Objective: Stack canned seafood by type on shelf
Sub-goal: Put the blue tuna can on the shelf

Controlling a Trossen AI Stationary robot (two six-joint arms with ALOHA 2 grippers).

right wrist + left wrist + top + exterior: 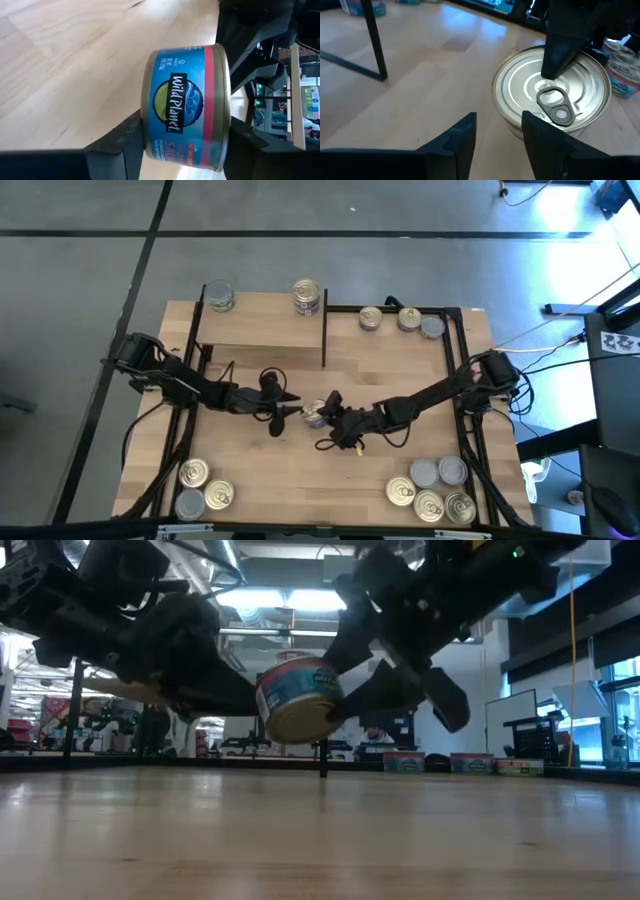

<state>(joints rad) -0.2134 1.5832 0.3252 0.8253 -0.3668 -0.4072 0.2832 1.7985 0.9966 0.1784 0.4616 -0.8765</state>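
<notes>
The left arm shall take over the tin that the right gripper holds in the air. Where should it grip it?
Probably by the curved side wall, across its width, coming from the left gripper's own side. The right gripper clamps the tin on its flat top and bottom, so only the wall is free. The left fingers are open beside it.
</notes>
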